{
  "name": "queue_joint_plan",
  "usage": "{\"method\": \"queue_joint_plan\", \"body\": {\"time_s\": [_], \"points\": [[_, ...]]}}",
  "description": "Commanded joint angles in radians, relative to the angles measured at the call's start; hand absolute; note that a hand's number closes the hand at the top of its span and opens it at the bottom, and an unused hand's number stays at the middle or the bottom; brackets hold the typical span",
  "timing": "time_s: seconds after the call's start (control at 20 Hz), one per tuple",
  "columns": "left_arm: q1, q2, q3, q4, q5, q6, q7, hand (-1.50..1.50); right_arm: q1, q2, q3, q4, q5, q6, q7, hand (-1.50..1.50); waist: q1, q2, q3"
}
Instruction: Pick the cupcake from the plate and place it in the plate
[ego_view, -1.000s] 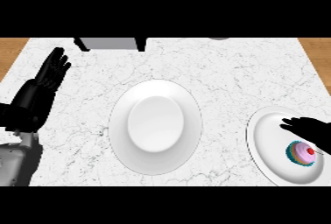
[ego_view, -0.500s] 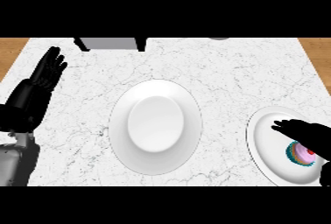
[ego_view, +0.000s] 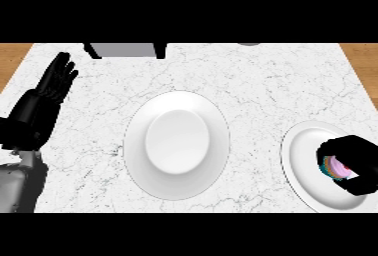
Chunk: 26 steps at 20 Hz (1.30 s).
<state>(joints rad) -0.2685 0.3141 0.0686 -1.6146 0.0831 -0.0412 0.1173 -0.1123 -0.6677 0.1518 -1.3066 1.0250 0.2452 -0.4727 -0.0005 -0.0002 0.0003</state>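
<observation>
Cupcake (ego_view: 338, 166) sits on the right plate (ego_view: 304, 165), near the plate's right side, at the view's right edge. Mostly hidden: only a sliver of pink top and teal wrapper shows between black fingers. Right hand (ego_view: 353, 161) is curled round the cupcake, fingers arcing over its top and far side, thumb part below it, so hand is holding the cupcake while it's on or just over the plate; cannot tell if lifted. Cupcake's orientation and long axis cannot be told, too much covered. Right forearm mostly off the view's right edge.

Center plate (ego_view: 176, 143) is white, oval-looking, bare, well apart to the left of the cupcake. Left hand (ego_view: 55, 82) rests open at the left edge of the white marble table (ego_view: 251, 85), fingers straight and pointing up-view, grey forearm (ego_view: 18, 185) below it. Grey box (ego_view: 127, 50) at the table's far edge.
</observation>
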Motion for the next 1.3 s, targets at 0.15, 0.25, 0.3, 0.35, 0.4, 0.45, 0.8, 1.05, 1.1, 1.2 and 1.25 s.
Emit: {"method": "queue_joint_plan", "body": {"time_s": [0.15, 0.25, 0.3, 0.35, 0.4, 0.45, 0.8, 1.05, 1.1, 1.2, 1.25], "points": [[0.065, 0.025, 0.057, 0.010, -0.013, 0.035, 0.006, 0.00, 0.218, 0.177, -0.198, -0.008, -0.021, -0.105, 0.458, 1.50, -0.160, -0.038, -0.007], [0.075, 0.032, 0.081, 0.010, -0.016, 0.054, 0.012, 0.00, 0.292, 0.206, -0.282, 0.023, -0.045, -0.139, 0.554, 1.50, -0.251, -0.055, -0.009], [0.091, 0.040, 0.091, 0.014, -0.020, 0.057, 0.014, 0.00, 0.326, 0.230, -0.310, 0.010, -0.046, -0.175, 0.602, 1.50, -0.263, -0.058, -0.010], [0.103, 0.044, 0.102, 0.010, -0.019, 0.062, 0.014, 0.00, 0.355, 0.255, -0.328, -0.018, -0.037, -0.214, 0.649, 1.50, -0.256, -0.061, -0.012], [0.105, 0.049, 0.114, 0.015, -0.019, 0.067, 0.012, 0.00, 0.386, 0.279, -0.341, -0.044, -0.028, -0.244, 0.691, 1.50, -0.262, -0.057, -0.015], [0.117, 0.045, 0.112, 0.014, -0.019, 0.067, 0.009, 0.00, 0.406, 0.308, -0.349, -0.085, -0.017, -0.288, 0.727, 1.50, -0.258, -0.059, -0.016], [0.129, 0.040, 0.106, -0.012, -0.003, 0.047, -0.001, 0.00, 0.564, 0.555, -0.240, -0.409, 0.063, -0.476, 0.852, 1.50, -0.193, -0.043, -0.016], [0.121, 0.047, 0.083, -0.036, -0.003, 0.022, -0.002, 0.00, 0.593, 0.662, -0.053, -0.674, 0.134, -0.566, 0.902, 1.50, -0.130, -0.037, -0.012], [0.119, 0.048, 0.087, -0.023, 0.005, 0.013, -0.012, 0.00, 0.619, 0.664, -0.001, -0.716, 0.144, -0.580, 0.903, 1.50, -0.135, -0.035, -0.013], [0.111, 0.045, 0.074, -0.040, 0.011, 0.003, -0.004, 0.00, 0.618, 0.665, 0.104, -0.787, 0.177, -0.609, 0.971, 1.50, -0.102, -0.029, -0.010], [0.109, 0.033, 0.066, -0.036, 0.006, 0.010, -0.014, 0.00, 0.627, 0.666, 0.159, -0.825, 0.196, -0.631, 0.997, 1.50, -0.098, -0.025, -0.010]]}}
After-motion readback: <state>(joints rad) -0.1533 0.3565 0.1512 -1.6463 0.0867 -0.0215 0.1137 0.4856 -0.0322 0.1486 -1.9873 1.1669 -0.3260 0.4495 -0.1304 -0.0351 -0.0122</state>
